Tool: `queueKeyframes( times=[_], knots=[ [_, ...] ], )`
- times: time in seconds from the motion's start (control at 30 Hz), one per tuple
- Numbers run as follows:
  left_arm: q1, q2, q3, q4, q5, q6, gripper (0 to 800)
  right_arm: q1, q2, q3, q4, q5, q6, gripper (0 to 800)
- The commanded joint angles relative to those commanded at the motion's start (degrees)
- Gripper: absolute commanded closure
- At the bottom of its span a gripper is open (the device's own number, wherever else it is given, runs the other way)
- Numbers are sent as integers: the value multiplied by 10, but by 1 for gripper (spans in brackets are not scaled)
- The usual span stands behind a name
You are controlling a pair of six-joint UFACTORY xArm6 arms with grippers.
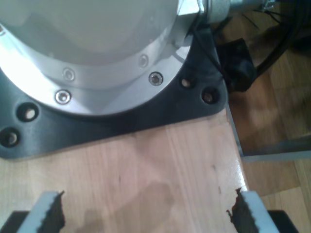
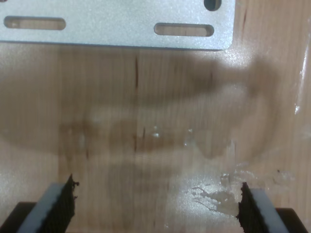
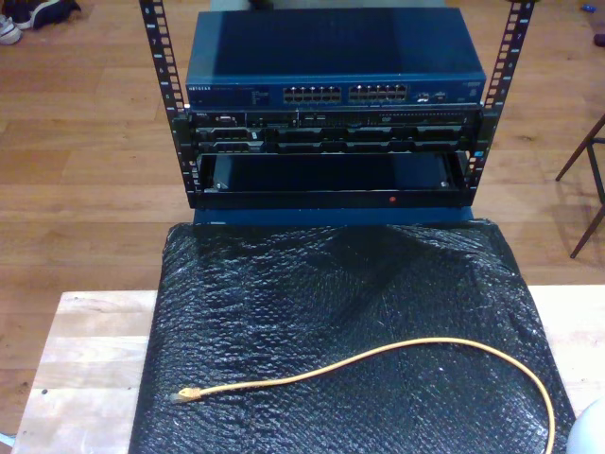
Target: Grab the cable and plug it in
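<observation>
Tabletop (image 3: 90, 350): pale wood under both of our hands.
First hand (image 1: 146, 213): wide open, empty, near an arm base (image 1: 97, 53).
Second hand (image 2: 156, 206): wide open, empty, near a metal plate (image 2: 116, 22).
Cable (image 3: 397, 355): yellow-orange, on black bubble wrap (image 3: 331, 293), plug (image 3: 185, 394) at the exterior view's left.
Rack (image 3: 331, 113): far side, beyond the wrap.

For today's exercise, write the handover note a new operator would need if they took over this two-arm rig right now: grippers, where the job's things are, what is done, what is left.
My first gripper: open, holding nothing, over bare wood beside an arm's base.
My second gripper: open, holding nothing, over the wooden table near a slotted metal plate.
The cable: lying loose on the black bubble-wrap mat, its plug toward the exterior view's left, the other end running off near the exterior view's lower right.
The network switch sits in the rack behind the mat, its ports facing the mat.
Done: nothing.
Left: grab the cable near its plug and plug it in.
</observation>
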Motion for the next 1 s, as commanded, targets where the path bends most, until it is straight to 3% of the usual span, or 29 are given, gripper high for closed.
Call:
queueKeyframes(
  times=[0.5,0.8,1.0],
  knots=[
    [-4,-4,-120,-12,165,-1,0,1,-12,-133,3,181,43,2],
    [-10,-6,-165,-46,221,-2,0,11,-8,-206,11,224,135,3],
    [-41,-9,-192,-74,248,-14,0,63,13,-259,52,270,196,3]
  ],
)
